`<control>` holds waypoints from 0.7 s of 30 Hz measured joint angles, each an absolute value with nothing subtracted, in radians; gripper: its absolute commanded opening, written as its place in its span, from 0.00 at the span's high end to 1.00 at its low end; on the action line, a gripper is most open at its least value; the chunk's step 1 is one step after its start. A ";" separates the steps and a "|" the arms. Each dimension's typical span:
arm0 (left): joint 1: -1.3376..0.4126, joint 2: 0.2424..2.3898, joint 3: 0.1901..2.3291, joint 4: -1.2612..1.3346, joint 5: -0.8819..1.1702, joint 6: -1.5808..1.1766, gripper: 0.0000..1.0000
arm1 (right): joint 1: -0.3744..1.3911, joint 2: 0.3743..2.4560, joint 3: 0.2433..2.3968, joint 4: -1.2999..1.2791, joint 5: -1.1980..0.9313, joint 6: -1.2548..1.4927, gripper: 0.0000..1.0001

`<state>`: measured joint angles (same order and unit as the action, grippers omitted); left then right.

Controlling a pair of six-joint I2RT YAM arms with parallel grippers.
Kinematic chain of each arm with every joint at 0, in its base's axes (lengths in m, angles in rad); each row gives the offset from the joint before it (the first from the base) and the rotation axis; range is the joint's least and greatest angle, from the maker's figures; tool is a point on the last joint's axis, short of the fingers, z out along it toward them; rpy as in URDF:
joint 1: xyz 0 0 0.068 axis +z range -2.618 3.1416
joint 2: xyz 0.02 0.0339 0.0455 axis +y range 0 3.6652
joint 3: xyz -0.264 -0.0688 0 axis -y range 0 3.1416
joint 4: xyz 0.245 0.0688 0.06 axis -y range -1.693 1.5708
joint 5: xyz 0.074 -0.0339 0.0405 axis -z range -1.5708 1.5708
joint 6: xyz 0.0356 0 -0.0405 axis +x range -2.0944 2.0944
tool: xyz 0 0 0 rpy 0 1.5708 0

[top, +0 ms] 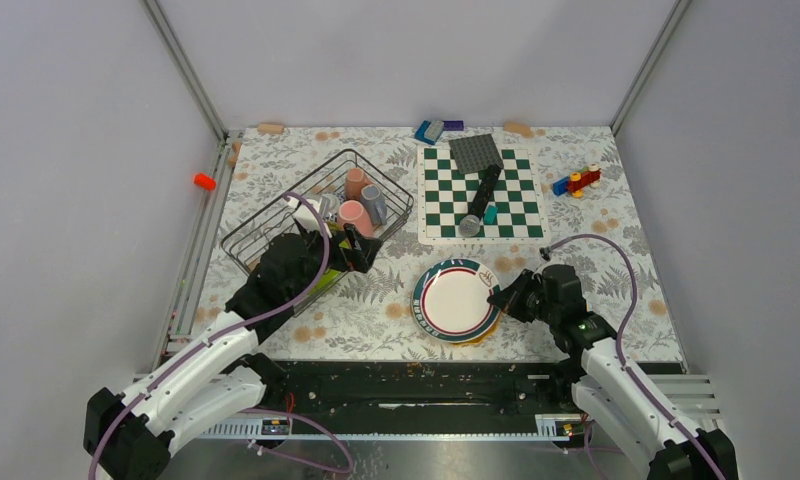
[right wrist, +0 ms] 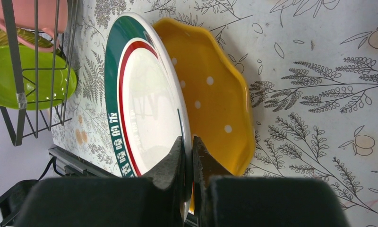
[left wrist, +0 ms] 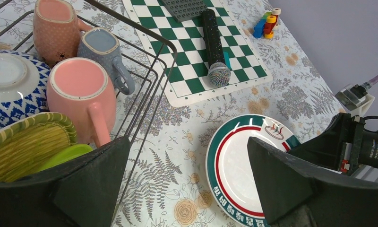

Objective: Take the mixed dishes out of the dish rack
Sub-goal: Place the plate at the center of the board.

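since these dishes look hard, glazed and breakable, a rim or a mug handle seems the safest hold. the rack holds a blue bowl, pink mugs, a grey mug and a green plate. the left gripper hovers at its near corner, fingers spread, empty. further right, the white plate rests on a yellow plate on the table, its rim pinched by the right gripper.

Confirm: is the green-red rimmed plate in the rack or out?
Out: white plate lies atop the yellow plate on the table, right gripper pinching its rim.
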<state>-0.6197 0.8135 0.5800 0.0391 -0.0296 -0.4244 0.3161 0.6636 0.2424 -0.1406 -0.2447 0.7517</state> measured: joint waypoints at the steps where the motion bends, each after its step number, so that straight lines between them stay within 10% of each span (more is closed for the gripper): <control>1: -0.620 0.813 0.580 0.039 -0.029 -0.423 0.01 | 0.316 0.670 0.242 -0.136 -0.245 0.752 1.00; 21: -0.620 0.828 0.580 0.039 -0.026 -0.410 0.01 | 0.316 0.690 0.231 -0.154 -0.221 0.724 0.62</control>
